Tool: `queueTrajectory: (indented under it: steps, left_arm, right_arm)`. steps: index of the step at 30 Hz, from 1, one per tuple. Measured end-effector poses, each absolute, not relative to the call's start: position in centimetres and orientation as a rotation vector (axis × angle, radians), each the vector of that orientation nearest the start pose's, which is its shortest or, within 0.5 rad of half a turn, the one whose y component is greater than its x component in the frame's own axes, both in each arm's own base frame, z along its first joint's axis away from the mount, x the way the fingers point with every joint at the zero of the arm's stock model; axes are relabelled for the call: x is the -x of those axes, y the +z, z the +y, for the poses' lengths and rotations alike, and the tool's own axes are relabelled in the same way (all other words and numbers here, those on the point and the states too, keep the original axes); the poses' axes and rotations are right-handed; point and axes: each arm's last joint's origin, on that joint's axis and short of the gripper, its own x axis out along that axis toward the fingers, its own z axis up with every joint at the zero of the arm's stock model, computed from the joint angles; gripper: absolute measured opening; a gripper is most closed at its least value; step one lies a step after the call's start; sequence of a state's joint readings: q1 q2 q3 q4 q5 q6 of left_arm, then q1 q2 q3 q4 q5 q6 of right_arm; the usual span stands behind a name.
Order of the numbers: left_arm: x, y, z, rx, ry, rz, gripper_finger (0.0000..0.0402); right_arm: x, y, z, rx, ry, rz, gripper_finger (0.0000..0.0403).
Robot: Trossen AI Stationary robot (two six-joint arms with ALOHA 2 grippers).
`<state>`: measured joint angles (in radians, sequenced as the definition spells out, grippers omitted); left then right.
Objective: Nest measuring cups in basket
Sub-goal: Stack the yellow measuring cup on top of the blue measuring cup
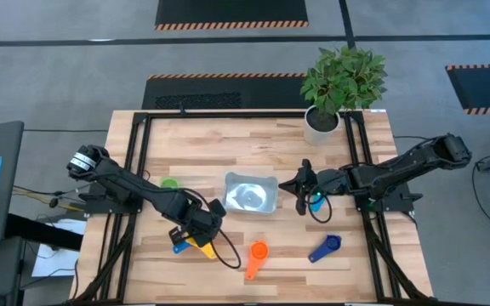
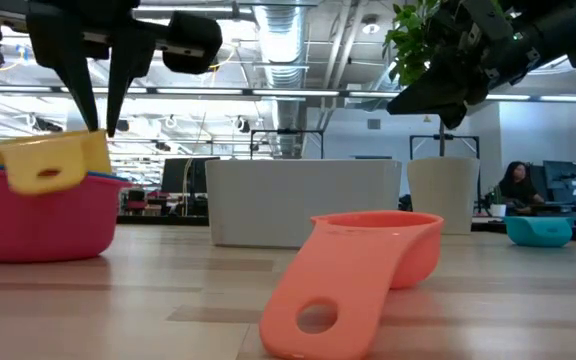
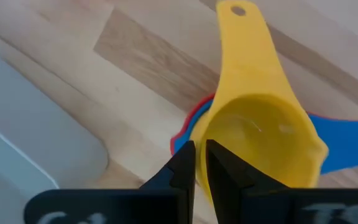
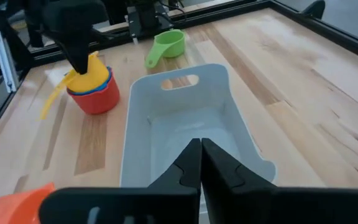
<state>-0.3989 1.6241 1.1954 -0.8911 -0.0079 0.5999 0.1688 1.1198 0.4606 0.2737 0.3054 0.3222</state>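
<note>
On the tabletop [image 1: 185,144] the basket [image 1: 251,194] lies near the middle, with the potted plant [image 1: 340,85] at the far right corner behind it. Left of the basket lies one measuring cup [image 1: 169,183], and nearer the front left stands a stack of nested cups [image 4: 92,87] with the left pincer [image 3: 199,163] directly over it. Another cup [image 1: 256,257] lies at the front centre, one more [image 1: 324,248] to its right, a further one [image 2: 539,230] right of the basket, beneath the right pincer [image 1: 300,194].

Around my wooden table [image 1: 253,140] grey floor [image 1: 75,76] with striped black mats [image 1: 232,12], ceiling pipes [image 2: 298,40], seated person [image 2: 516,185] at screens.
</note>
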Motion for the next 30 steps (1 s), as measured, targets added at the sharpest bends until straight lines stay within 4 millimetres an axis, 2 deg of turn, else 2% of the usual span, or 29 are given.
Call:
queueTrajectory:
  steps: [4,9,14,17,19,21,23,25,27,30]
  left_arm:
    - [-28.4,22.5,-11.7,-0.701,-0.654,1.179,0.0027]
    - [-28.7,22.8,-11.7,-0.699,-0.615,1.156,0.0028]
    - [-28.8,23.6,-11.4,-0.709,-0.501,1.137,0.0028]
    - [-28.7,24.2,-11.3,-0.629,-0.368,1.12,0.0028]
    - [-28.7,24.8,-11.5,-0.469,-0.169,1.088,0.0027]
    - [-28.4,25.5,-11.5,-0.21,0.136,1.016,0.0024]
    - [-27.9,25.7,-11.5,0.091,0.354,0.963,0.002]
    - [-27.5,25.7,-11.8,0.35,0.456,0.96,0.0019]
    - [-27.1,25.6,-12.4,0.536,0.496,0.986,0.0019]
    - [-26.3,25.5,-13.5,0.688,0.556,1.001,0.0027]
  right_arm:
    - [-22.2,20.3,2.9,-0.23,-0.194,0.348,0.0033]
    - [-22.2,20.3,2.9,-0.23,-0.196,0.343,0.0029]
    - [-22.2,20.3,2.9,-0.23,-0.197,0.344,0.0024]
    - [-22.1,20.2,3.1,-0.225,-0.191,0.357,0.0024]
    - [-22.1,20.1,3.4,-0.22,-0.183,0.367,0.0027]
    - [-21.9,19.9,3.6,-0.223,-0.179,0.387,0.003]
    - [-21.9,19.9,3.8,-0.222,-0.172,0.394,0.0033]
    - [-21.9,19.9,3.9,-0.221,-0.167,0.396,0.0035]
    - [-21.9,19.9,3.9,-0.222,-0.167,0.396,0.0036]
    - [-21.8,19.9,3.9,-0.232,-0.169,0.395,0.0035]
